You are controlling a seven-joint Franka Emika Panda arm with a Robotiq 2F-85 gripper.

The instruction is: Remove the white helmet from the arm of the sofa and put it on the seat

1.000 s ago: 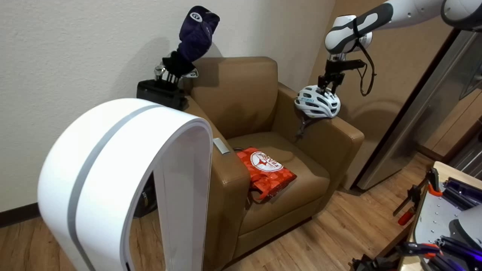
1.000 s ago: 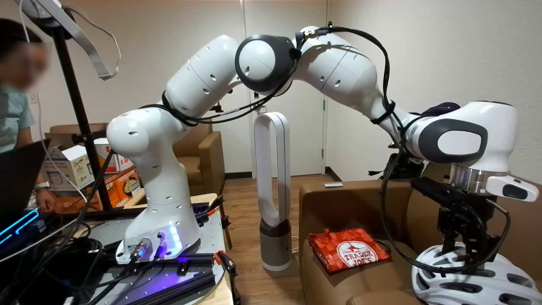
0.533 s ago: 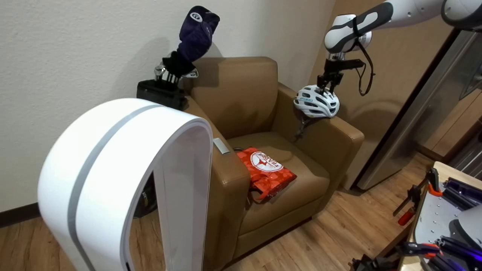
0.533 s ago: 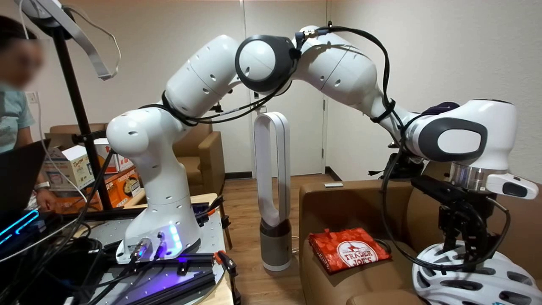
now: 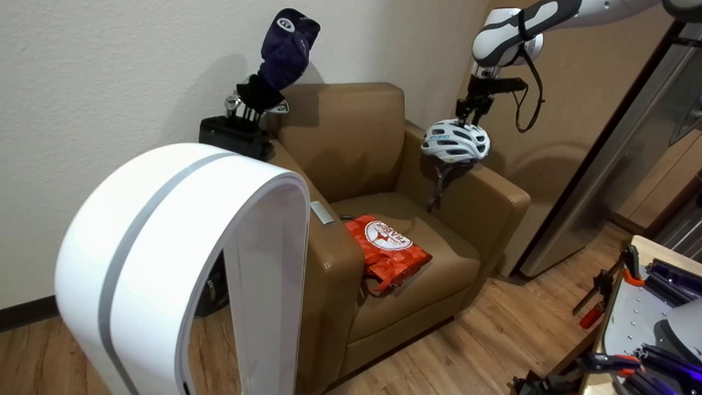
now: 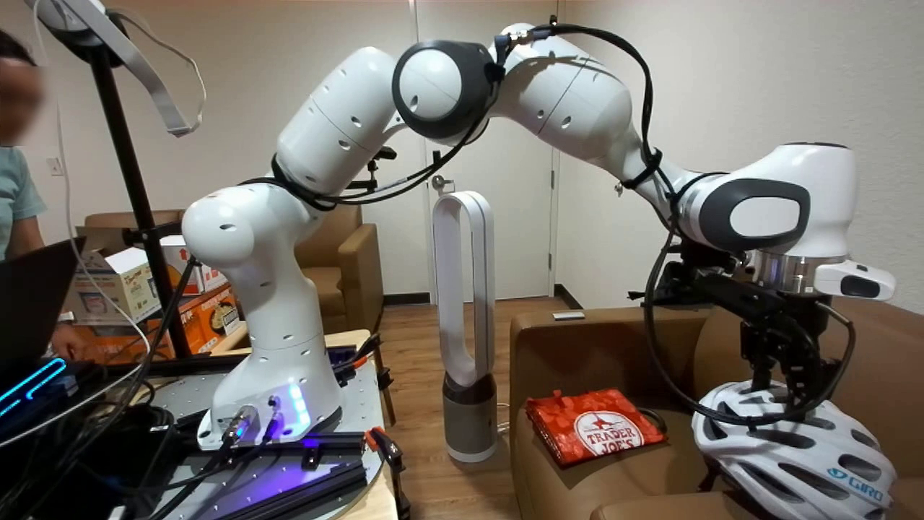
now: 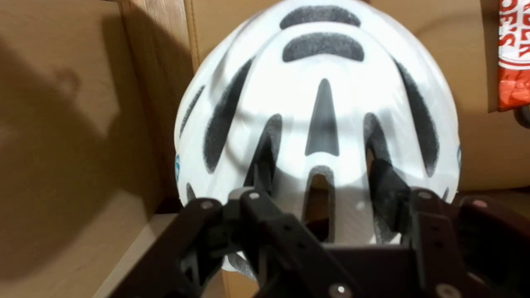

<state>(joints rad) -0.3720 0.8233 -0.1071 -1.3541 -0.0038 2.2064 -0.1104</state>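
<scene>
Currently, in an exterior view, far-left black bag [image 5: 233, 134] holds clubs [image 5: 260, 94]; red bag [image 5: 386, 252] lies on seat [image 5: 449, 249], contents hidden. Gripper [image 5: 468, 124] grasping helmet [image 5: 454, 144], fingers [image 7: 389, 186] in two vents [image 7: 272, 129]. Helmet over right arm [image 5: 502, 189] of sofa [image 5: 351, 137]; contact unclear. Crown up, straps [image 5: 439, 187] hanging; long axis along arm. Which end is front: cannot tell.

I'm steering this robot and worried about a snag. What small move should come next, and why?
Probably raise the white helmet slightly, straight up, before swinging it toward the seat. The hand grips it through its vents, but it is over the sofa arm with a strap hanging down the inner side, and whether helmet and arm touch is hard to tell.
</scene>
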